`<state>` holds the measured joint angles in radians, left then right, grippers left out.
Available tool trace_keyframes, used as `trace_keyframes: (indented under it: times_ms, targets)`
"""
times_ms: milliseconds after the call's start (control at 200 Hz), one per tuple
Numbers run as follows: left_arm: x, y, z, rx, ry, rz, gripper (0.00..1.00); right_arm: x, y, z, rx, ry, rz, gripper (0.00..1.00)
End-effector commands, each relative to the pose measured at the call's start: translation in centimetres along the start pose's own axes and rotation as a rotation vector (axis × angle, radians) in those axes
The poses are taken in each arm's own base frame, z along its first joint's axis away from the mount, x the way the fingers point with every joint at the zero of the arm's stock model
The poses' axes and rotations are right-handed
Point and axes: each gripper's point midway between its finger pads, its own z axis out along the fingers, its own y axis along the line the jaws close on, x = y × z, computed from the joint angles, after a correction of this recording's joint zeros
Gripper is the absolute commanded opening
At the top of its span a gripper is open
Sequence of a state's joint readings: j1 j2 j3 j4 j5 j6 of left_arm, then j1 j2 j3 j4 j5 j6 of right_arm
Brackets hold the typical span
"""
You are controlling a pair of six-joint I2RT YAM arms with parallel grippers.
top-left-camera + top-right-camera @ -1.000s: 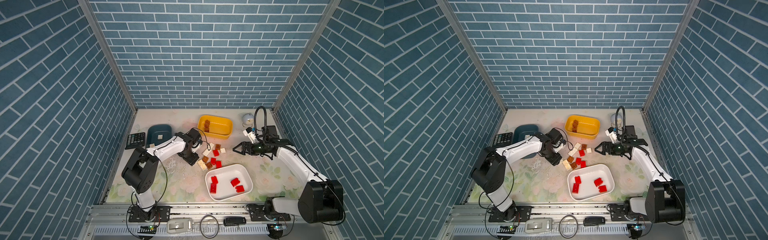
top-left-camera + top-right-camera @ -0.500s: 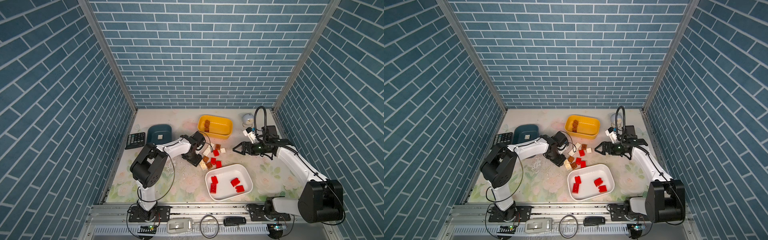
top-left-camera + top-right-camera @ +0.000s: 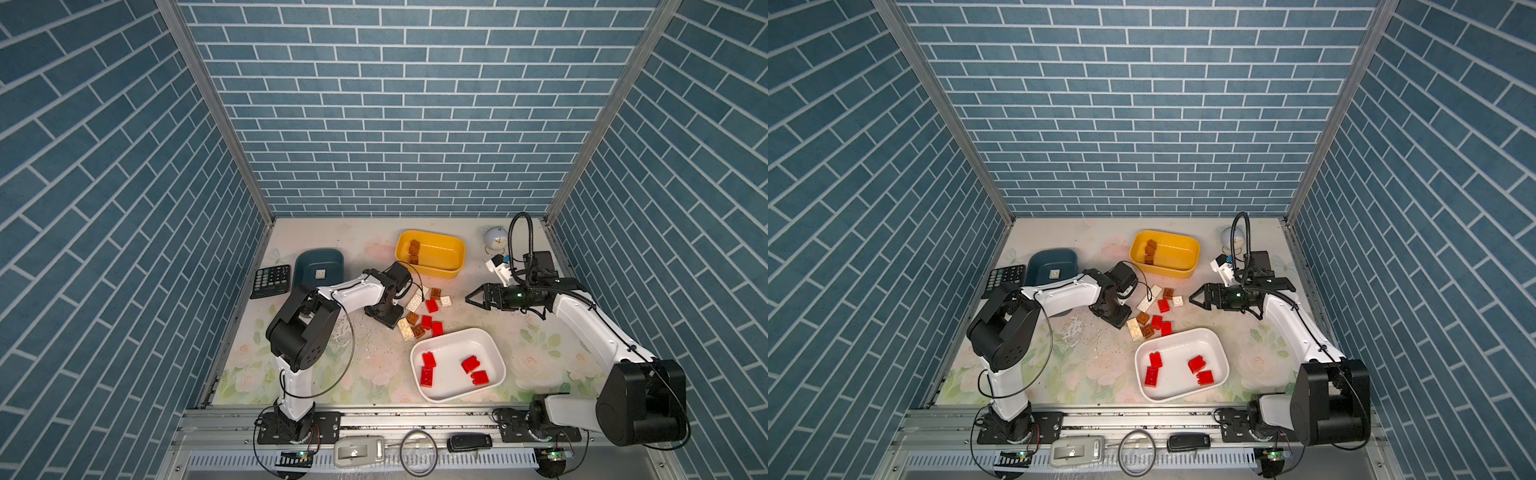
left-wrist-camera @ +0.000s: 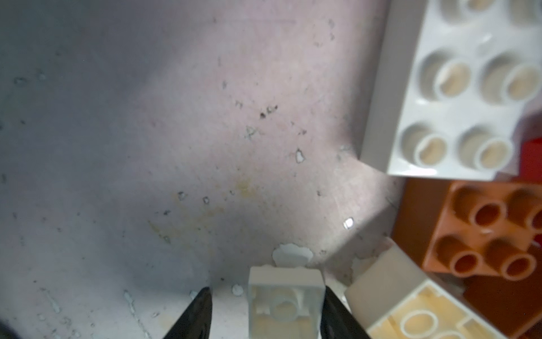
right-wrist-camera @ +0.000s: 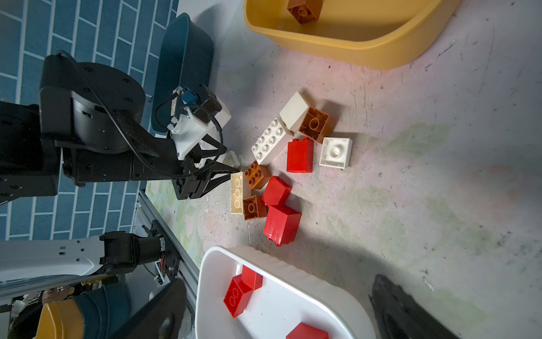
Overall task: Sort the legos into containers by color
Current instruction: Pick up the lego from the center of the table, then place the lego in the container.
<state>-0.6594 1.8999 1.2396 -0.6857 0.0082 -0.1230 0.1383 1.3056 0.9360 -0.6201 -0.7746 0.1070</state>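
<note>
Your left gripper [image 4: 265, 296] stands around a small white brick [image 4: 283, 302] on the table [image 4: 146, 146], not clenched. One side is bare and the lego pile [image 3: 424, 316] crowds the other. Your right gripper [image 3: 471, 298] is spread, empty.

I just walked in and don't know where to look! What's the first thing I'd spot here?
A jumble of small red, brown and white studded plastic bricks sits mid-table, and the left arm's black claw is low at its edge, open around one small white brick. Nearer the front, a white plastic tub holds only red bricks; at the back, a yellow plastic tub holds brown ones.
</note>
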Motion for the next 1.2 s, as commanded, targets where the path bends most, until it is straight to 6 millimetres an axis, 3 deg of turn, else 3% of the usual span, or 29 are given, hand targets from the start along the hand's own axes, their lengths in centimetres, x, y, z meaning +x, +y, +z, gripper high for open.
trace_keyframes:
  times_ms: [0,115,295,425,510,710,865,1195]
  targets:
    - [-0.2,0.1,0.9,-0.012,0.016,-0.028,0.56,0.0,0.1,0.1,-0.020,0.009,-0.009,0.99]
    - [-0.3,0.2,1.0,-0.018,0.014,-0.038,0.51,-0.1,0.1,0.1,-0.019,0.008,-0.011,0.99]
    - [0.0,0.3,0.5,-0.018,0.018,-0.038,0.32,-0.1,0.1,0.1,-0.020,0.008,-0.011,0.99]
    - [-0.3,0.6,-1.6,-0.020,-0.002,-0.031,0.29,-0.1,0.1,0.2,-0.022,0.010,-0.010,0.99]
    - [-0.3,1.8,-3.3,-0.043,-0.007,-0.023,0.30,-0.1,0.2,0.1,-0.024,0.008,-0.010,0.99]
    - [-0.2,7.5,-8.7,-0.106,-0.051,-0.064,0.31,-0.6,0.7,0.1,-0.049,-0.008,-0.010,0.99]
    - [0.0,13.3,-10.8,-0.165,-0.074,-0.168,0.31,-0.8,0.9,0.1,-0.060,-0.015,-0.005,0.99]
    - [1.6,23.1,-8.4,-0.293,-0.049,-0.371,0.32,-0.8,0.8,0.1,-0.054,-0.013,-0.003,0.99]
